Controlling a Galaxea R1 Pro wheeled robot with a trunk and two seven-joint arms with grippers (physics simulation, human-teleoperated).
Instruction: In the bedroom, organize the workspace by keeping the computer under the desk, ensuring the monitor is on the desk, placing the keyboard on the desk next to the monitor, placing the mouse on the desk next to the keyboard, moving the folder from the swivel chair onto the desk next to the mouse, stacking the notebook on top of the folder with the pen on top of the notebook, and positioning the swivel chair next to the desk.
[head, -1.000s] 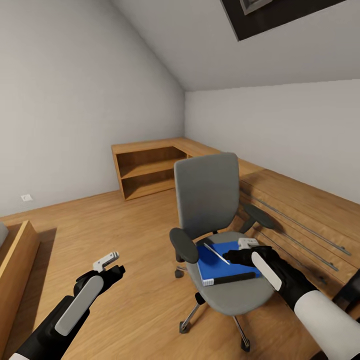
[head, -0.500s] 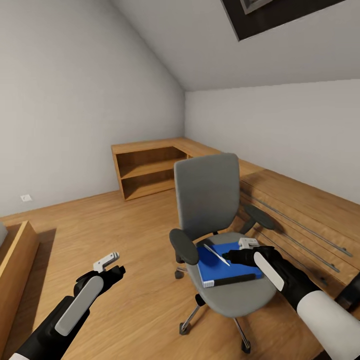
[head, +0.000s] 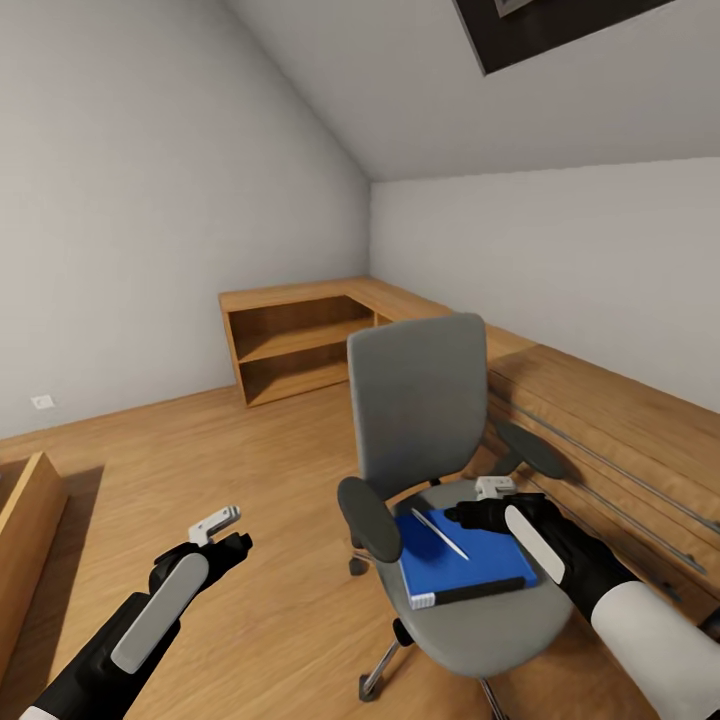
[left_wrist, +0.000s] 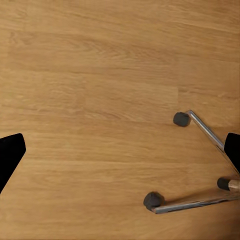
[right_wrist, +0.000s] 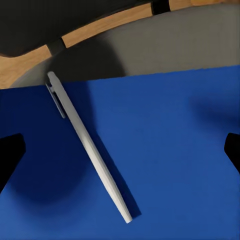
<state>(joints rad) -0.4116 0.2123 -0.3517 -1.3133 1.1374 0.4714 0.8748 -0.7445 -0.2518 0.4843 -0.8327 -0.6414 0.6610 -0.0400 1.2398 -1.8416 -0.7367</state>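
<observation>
Blue folder is seen lying on the swivel chair seat, pen resting diagonally on it. Right gripper is held just above the folder, fingers spread. Left gripper is held open over wooden floor.

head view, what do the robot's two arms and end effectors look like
Both arms are black with a long pale grey oval panel along the forearm. The right arm's upper segment is white. The left end effector and the right end effector each carry small whitish-grey blocky fingers on a black wrist. No cables or markings are visible.
</observation>
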